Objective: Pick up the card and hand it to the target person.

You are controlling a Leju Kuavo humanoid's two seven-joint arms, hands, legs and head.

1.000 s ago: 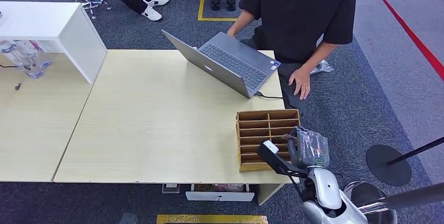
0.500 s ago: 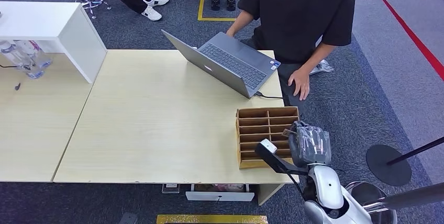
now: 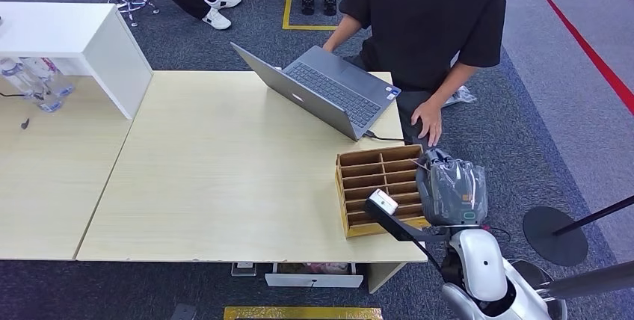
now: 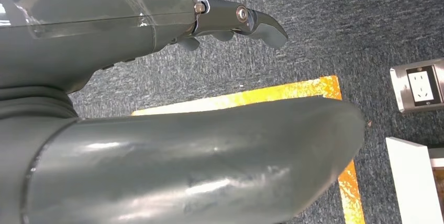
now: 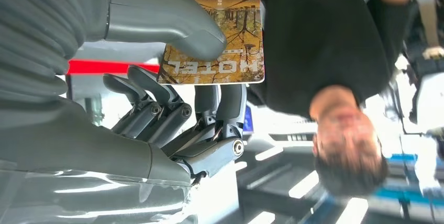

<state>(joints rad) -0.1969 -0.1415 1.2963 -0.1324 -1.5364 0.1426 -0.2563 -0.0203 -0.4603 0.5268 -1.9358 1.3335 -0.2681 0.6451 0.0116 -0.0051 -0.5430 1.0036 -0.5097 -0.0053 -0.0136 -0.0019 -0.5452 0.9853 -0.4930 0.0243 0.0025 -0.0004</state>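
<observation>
1. Your right hand (image 5: 173, 103) grips the card, a flat rectangular hotel key card printed with an autumn-tree picture and the word HOTEL (image 5: 212, 35): the thick grey thumb presses on its printed face and the darker fingers (image 5: 209, 114) sit behind it.
2. In the head view that right hand (image 3: 451, 189), wrapped in a clear plastic cover, is raised just beside the right end of the brown wooden organiser box with many small compartments (image 3: 377, 189), which stands near the front right corner of the light wooden table (image 3: 224, 170).
3. The person in the black short-sleeved shirt (image 3: 430, 17) sits at the far side of the table, right in front of your raised hand; in the right wrist view the card is held up towards their chest.
4. One of the person's hands (image 3: 428, 120) rests past the table's right edge, near your right hand but not touching it; the other arm reaches behind the open grey laptop (image 3: 325, 92), which sits on the table's far right part, beyond the organiser.
5. Your left hand (image 4: 157, 35) hangs over dark grey carpet (image 4: 340, 20) and holds nothing; its thumb and the fingers you can see are apart.
6. A white cabinet (image 3: 75, 43) stands at the table's far left corner.
</observation>
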